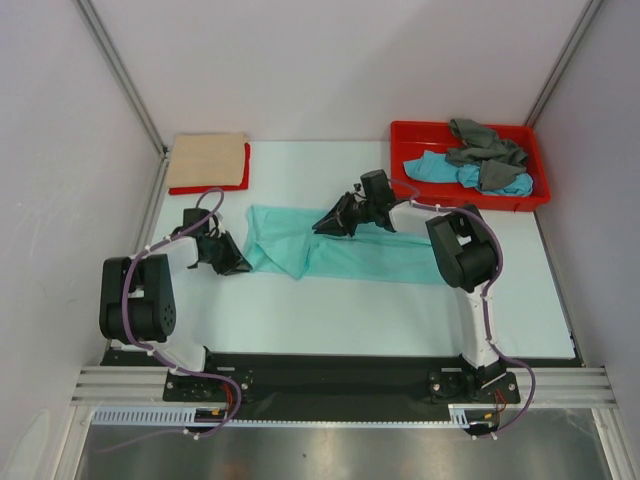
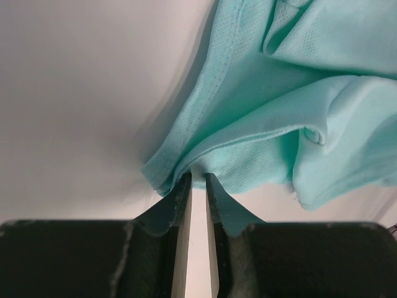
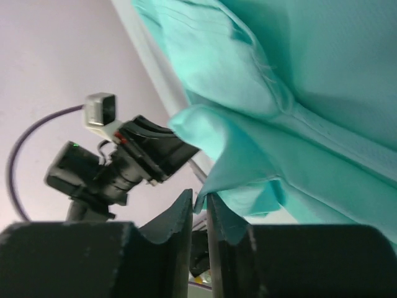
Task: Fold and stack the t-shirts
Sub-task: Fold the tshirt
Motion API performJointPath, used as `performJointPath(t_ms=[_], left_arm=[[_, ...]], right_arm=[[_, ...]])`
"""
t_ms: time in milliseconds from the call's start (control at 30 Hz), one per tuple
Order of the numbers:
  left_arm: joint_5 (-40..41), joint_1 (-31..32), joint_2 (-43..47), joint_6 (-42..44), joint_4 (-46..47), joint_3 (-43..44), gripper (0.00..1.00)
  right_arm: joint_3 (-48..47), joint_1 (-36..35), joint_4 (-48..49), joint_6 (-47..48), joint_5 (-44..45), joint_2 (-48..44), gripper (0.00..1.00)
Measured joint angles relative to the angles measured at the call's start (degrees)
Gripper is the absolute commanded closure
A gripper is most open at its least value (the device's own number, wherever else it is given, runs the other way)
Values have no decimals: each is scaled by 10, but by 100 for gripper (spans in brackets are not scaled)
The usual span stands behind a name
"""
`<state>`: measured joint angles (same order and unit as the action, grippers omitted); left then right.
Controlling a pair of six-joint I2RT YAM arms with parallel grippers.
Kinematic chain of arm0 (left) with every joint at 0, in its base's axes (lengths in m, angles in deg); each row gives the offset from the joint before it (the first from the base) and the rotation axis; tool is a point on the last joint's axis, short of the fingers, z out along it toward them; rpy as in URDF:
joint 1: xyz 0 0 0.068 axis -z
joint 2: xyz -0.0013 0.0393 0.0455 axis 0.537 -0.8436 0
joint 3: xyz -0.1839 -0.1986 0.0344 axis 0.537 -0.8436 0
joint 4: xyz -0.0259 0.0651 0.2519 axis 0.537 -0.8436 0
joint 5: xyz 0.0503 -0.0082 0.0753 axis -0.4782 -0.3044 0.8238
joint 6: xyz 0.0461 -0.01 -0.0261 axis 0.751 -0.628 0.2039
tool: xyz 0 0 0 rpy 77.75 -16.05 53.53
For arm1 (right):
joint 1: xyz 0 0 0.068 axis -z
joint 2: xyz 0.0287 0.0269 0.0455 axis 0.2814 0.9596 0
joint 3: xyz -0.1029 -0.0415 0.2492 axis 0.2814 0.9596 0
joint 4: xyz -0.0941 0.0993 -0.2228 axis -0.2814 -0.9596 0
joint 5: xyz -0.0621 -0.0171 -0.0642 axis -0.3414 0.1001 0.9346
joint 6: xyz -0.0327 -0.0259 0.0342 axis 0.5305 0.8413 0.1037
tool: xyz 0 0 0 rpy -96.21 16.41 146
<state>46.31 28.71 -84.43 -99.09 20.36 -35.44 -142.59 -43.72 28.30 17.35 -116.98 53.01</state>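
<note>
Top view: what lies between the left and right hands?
The soft mint-green t-shirt, running from left hand to right hand over the white table, per the top view.

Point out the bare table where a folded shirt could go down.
Bare: the far middle between the folded beige shirt and the red tray; the near strip between the mint-green shirt and the table's near edge. Crowded: the centre, where the left gripper and right gripper hold that shirt, and the heaped tray.
</note>
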Motion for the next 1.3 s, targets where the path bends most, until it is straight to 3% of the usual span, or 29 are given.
performJointPath(t_ms=[200, 300, 567, 633, 767, 933, 1300], left_arm=[[-5, 0, 0, 6, -5, 1, 75], [-9, 0, 6, 16, -22, 9, 63], [-55, 0, 86, 0, -12, 18, 53], [-80, 0, 76, -13, 12, 19, 56], [-110, 6, 17, -33, 31, 34, 78], [-111, 17, -26, -45, 31, 54, 88], [-94, 37, -85, -62, 31, 87, 83]], right_arm=[[-8, 18, 29, -19, -18, 25, 71], [-28, 24, -45, 42, -14, 25, 66], [-43, 30, -265, 256, 78, -37, 61], [-13, 34, -292, 285, 96, -73, 62], [58, 63, -314, 320, 118, -132, 66], [104, 106, -348, 356, 152, -156, 70], [132, 125, -358, 378, 165, -177, 72]])
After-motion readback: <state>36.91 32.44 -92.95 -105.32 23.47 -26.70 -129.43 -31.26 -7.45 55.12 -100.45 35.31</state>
